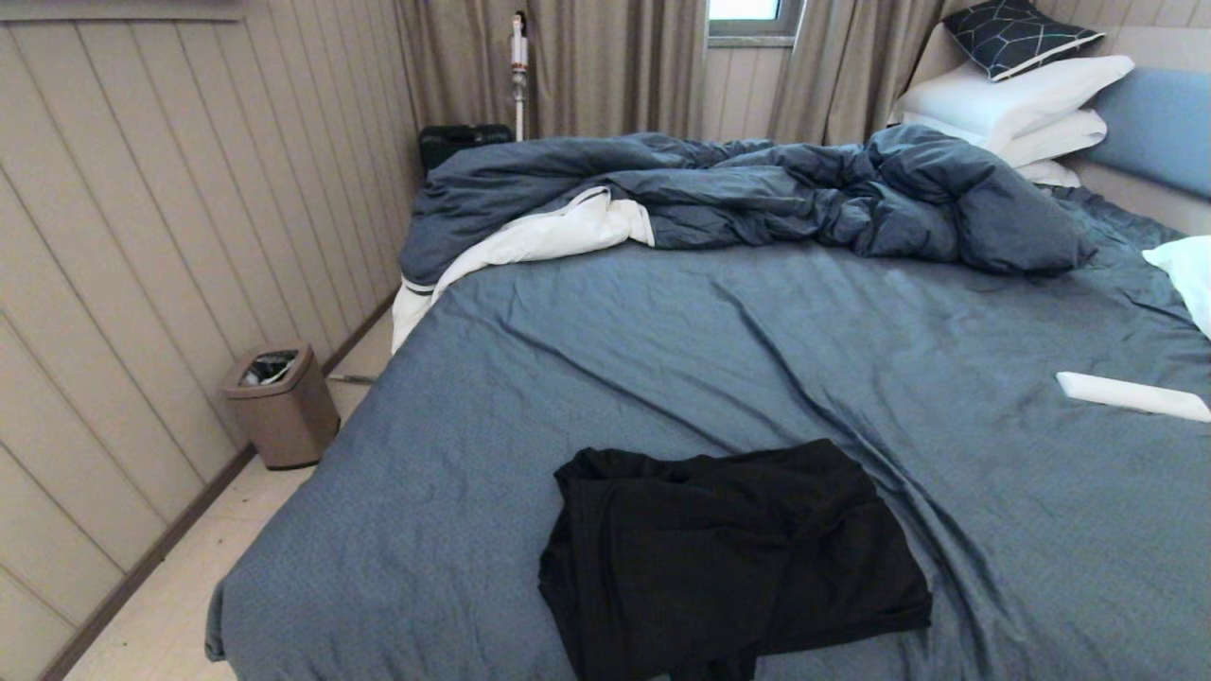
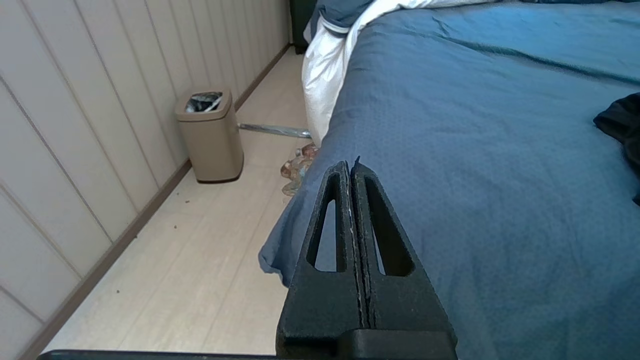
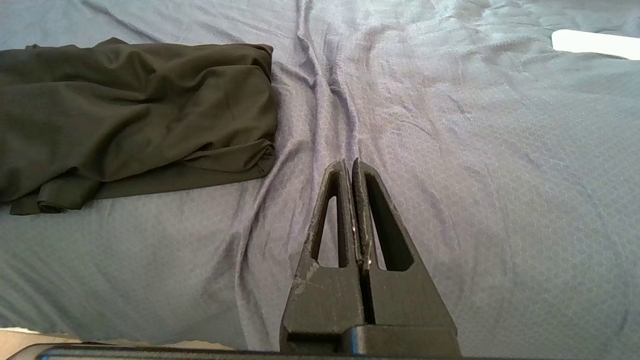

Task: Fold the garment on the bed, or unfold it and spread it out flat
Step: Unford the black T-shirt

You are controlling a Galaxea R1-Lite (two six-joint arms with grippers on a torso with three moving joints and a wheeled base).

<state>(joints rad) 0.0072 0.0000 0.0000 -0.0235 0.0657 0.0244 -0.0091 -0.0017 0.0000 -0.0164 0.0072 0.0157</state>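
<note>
The garment is a folded black bundle on the near part of the bed, on its slate-blue sheet; no print shows. It also lies in the right wrist view as the garment, and one black edge of the garment shows in the left wrist view. My left gripper is shut and empty over the bed's near left corner, well away from the cloth. My right gripper is shut and empty above bare sheet beside the bundle, not touching it. Neither arm appears in the head view.
A rumpled dark blue duvet with white lining lies across the far side, with white pillows by the headboard. A white flat object rests on the sheet at right. A tan bin stands on the floor by the panelled wall.
</note>
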